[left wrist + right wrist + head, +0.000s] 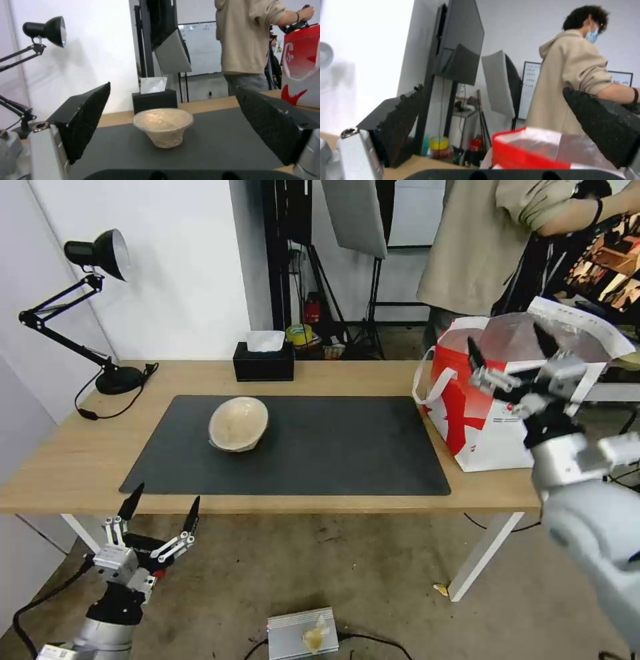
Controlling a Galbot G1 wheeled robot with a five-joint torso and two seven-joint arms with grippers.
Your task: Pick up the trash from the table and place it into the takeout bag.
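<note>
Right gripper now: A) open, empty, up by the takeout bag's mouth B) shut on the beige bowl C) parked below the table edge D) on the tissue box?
A: the right gripper is open and empty at the mouth of the takeout bag, while the beige bowl sits on the mat.

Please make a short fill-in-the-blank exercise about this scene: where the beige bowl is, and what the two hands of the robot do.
1. The beige paper-like bowl lies on the dark grey rectangular ____.
2. The right hand, fingers open, is in front of the red-and-white takeout ____.
3. The left hand is open, holds ____, and is higher than the light-wood table.
4. The black tissue box stands ____ the bowl, farther from the robot.

Missing words: mat; bag; nothing; behind
</note>
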